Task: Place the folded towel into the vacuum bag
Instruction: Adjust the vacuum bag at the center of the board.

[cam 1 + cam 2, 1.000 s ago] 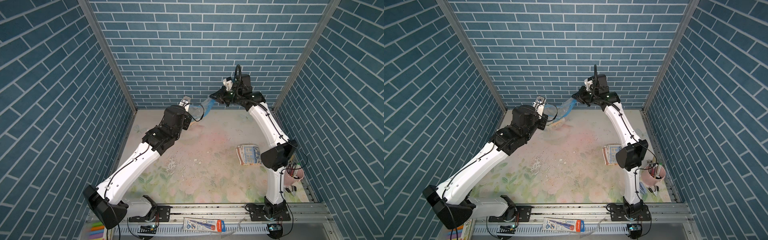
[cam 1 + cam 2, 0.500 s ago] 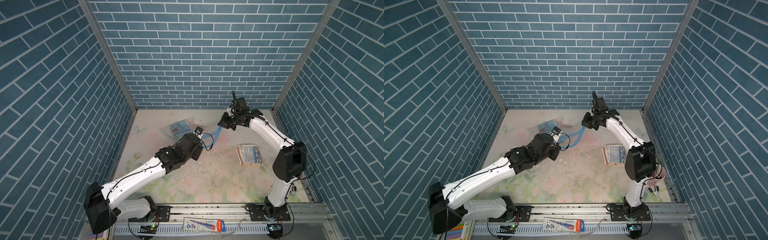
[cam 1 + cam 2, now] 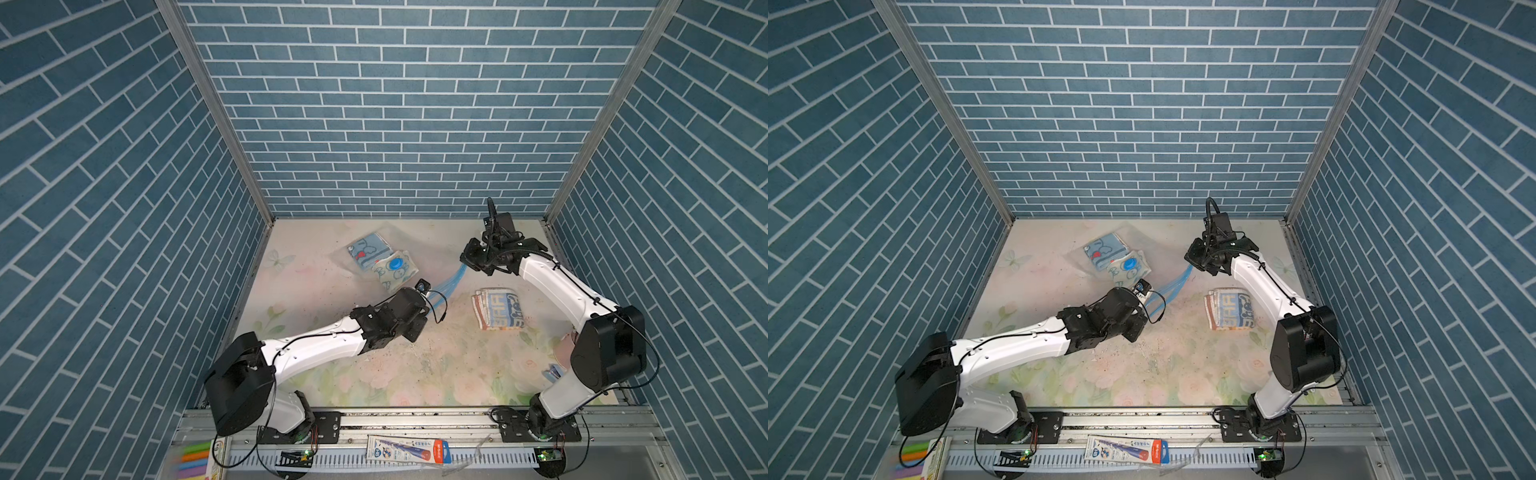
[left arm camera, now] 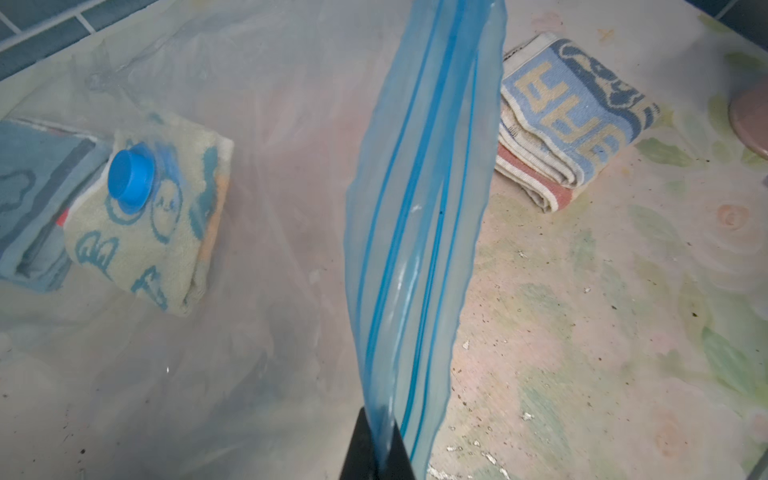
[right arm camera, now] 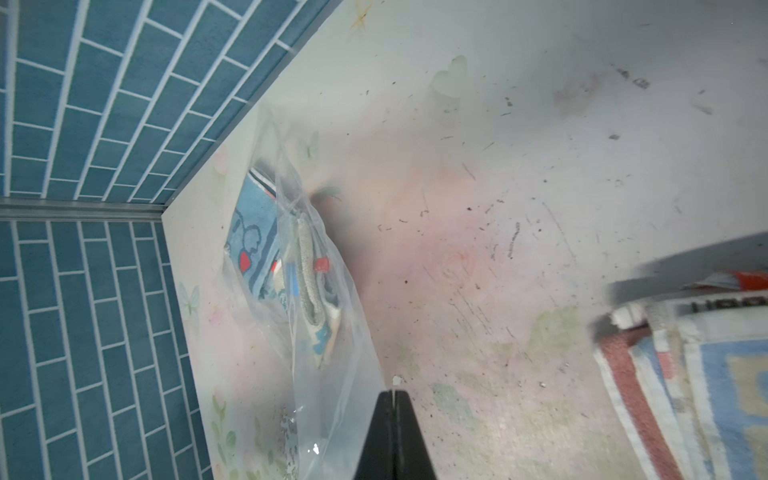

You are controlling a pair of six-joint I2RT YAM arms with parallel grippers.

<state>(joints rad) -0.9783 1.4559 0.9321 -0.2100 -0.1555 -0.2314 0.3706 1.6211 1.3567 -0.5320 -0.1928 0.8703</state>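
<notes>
- Nearest the camera, a metal rail (image 3: pixel 415 419) crosses the front of the table and carries both arm bases. A flat printed package (image 3: pixel 409 451) lies in front of it.
- The table (image 3: pixel 374 374) has a pale floral cover scattered with dark specks.
- A pink container (image 3: pixel 564 353) sits near the right arm's base, mostly hidden behind that arm.
- The left arm reaches from the front corner toward the middle of the table. The left gripper (image 4: pixel 379 436) is clenched on one end of the blue zip strip (image 4: pixel 419 208).
- The folded towel (image 3: pixel 498 309), blue and cream with a red stripe, lies flat on the table outside the bag. It is just beside the zip strip on the right arm's side, and neither gripper touches it.
- In both top views the zip strip runs raised off the table from the left gripper to the right one.
- The right gripper (image 5: pixel 392 411) is farther back, its jaws pinched tight on the other end of the blue zip strip.
- The vacuum bag (image 4: pixel 270 104), clear and hazy, spreads back from the strip toward the far left corner.
- Inside it lie two folded towels side by side: a cream one (image 3: pixel 399 274) and a blue one (image 3: pixel 370 253). The round blue valve cap (image 3: pixel 397 262) sits over the cream one.
- A blue brick-patterned wall (image 3: pixel 395 124) closes the far side.
</notes>
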